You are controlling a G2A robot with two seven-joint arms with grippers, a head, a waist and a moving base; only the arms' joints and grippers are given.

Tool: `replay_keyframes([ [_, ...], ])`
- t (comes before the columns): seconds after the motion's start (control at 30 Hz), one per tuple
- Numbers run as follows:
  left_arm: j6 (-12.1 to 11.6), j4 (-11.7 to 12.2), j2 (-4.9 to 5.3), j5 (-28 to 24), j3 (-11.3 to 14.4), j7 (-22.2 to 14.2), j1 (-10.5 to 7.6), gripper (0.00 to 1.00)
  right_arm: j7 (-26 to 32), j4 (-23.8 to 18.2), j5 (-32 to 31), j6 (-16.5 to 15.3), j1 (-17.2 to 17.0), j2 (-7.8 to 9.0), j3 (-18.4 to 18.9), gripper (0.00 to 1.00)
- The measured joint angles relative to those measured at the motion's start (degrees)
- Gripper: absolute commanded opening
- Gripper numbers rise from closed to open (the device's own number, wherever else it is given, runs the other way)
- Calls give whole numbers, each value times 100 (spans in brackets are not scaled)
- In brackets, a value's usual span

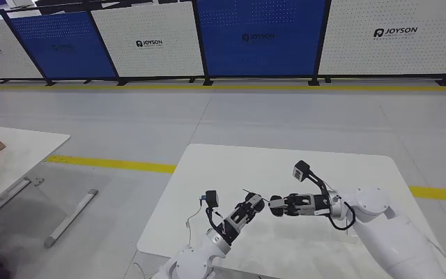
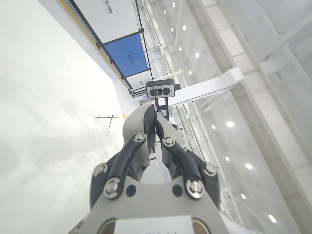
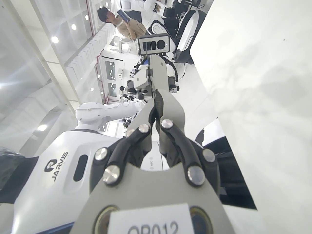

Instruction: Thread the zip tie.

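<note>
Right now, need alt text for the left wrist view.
The left gripper is shut on a thin black zip tie that sticks out toward the other arm's wrist camera. Two more zip ties lie crossed on the white table.

Left arm (image 1: pixel 224 234) enters from near left, right arm (image 1: pixel 327 204) from the right; left gripper (image 2: pixel 154 112) and right gripper (image 3: pixel 156 98) face tip to tip, each with 2 fingers pressed together.
</note>
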Motion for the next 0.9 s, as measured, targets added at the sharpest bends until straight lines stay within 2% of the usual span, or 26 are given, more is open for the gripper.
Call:
replay_keyframes([
  [0.2,172,-36,-27,68,-7,397,4,0,80,106,145,-181,-117,33,225,100],
  [0.37,351,17,-36,208,-71,660,13,0,47,-104,88,-292,-367,159,610,100],
  [0.43,450,57,-38,257,-87,728,32,0,-91,-208,-148,-151,-483,244,796,100],
  [0.53,553,112,-49,219,-51,741,60,0,-551,-476,-715,313,-611,321,914,100],
  [0.9,562,122,-54,169,-32,725,64,0,-524,-469,-713,279,-616,320,909,100],
])
